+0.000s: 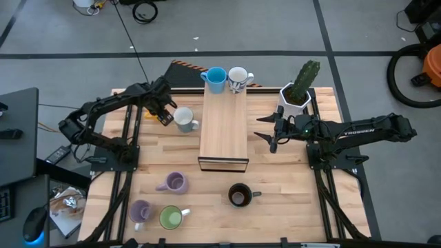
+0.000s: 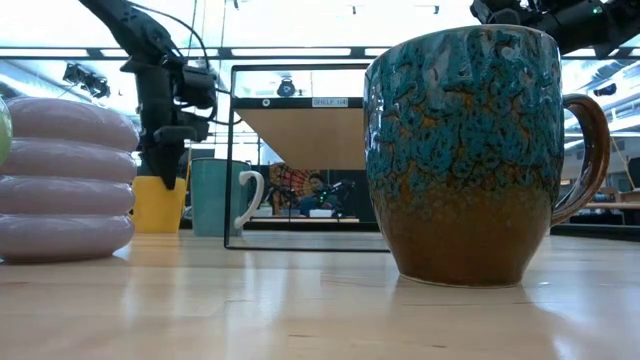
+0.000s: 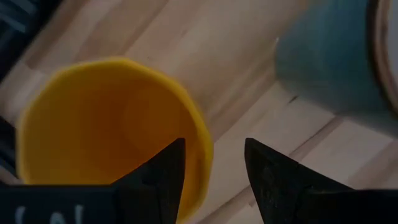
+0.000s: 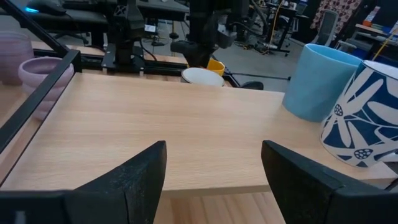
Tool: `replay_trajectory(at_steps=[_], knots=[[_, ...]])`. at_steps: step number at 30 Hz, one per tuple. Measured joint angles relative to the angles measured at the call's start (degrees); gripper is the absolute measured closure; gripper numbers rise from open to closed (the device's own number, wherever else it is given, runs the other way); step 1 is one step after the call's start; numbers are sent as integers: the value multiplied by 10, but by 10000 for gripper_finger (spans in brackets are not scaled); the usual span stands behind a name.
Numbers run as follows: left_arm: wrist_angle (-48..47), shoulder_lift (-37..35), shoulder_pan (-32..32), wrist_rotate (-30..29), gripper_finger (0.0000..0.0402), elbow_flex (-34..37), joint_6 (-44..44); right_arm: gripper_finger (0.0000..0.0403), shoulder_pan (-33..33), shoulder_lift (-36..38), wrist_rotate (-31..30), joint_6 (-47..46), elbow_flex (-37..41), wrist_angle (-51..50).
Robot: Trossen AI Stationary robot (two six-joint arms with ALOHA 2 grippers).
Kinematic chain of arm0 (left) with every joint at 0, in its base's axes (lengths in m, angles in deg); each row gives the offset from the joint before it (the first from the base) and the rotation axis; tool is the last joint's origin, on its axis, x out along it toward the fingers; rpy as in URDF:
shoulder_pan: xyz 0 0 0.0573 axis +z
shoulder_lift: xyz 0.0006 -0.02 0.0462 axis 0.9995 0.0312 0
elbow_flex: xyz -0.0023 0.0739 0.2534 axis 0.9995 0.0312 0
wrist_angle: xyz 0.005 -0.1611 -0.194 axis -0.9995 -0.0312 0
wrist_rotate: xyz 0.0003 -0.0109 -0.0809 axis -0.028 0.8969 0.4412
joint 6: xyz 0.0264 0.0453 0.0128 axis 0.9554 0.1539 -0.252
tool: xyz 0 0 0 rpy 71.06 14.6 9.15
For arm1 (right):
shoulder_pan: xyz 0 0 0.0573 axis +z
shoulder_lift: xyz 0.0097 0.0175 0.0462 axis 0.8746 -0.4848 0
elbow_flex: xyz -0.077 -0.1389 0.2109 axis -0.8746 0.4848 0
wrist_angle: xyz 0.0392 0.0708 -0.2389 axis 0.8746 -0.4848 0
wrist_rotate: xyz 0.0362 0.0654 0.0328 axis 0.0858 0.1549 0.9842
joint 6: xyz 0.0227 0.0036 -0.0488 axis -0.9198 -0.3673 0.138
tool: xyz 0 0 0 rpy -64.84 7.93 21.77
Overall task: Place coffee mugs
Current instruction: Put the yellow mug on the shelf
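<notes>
Teal-and-brown glazed mug (image 2: 470,150) looms nearest, handle pointing right.

A wooden table (image 1: 289,172) carries a raised light-wood shelf (image 1: 224,131) down its middle. At the shelf's far end stand a light blue mug (image 1: 215,79) and a white patterned mug (image 1: 238,78) — side by side, just about touching. The left gripper (image 1: 164,111) hovers at the shelf's left, just beside a teal mug (image 1: 184,119) on the table. The right gripper (image 1: 271,131), fingers spread, sits at the shelf's right edge, near a white pot with a cactus (image 1: 298,91). Toward the near side lie two lavender mugs (image 1: 174,182) (image 1: 140,211), a green mug (image 1: 171,218) and a dark brown mug (image 1: 240,195) — the green one beside the nearer lavender.
</notes>
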Motion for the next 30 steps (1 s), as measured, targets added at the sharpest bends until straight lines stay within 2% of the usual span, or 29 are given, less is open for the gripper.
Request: replay_trajectory(at_steps=[5, 16, 23, 27, 30], knots=[[8, 4, 0, -1, 248, 7, 0, 134, 0, 0, 0, 2, 0, 4], [4, 3, -1, -2, 373, 7, 26, 134, 0, 0, 0, 9, 0, 3], [-18, 4, 0, 0, 373, -3, 68, 134, 0, 0, 1, 8, 0, 4], [-48, 4, 0, -3, 373, -48, 85, 134, 0, 0, 1, 8, 0, 8], [-87, 4, -4, -27, 373, -91, 110, 134, 0, 0, 1, 8, 0, 8]])
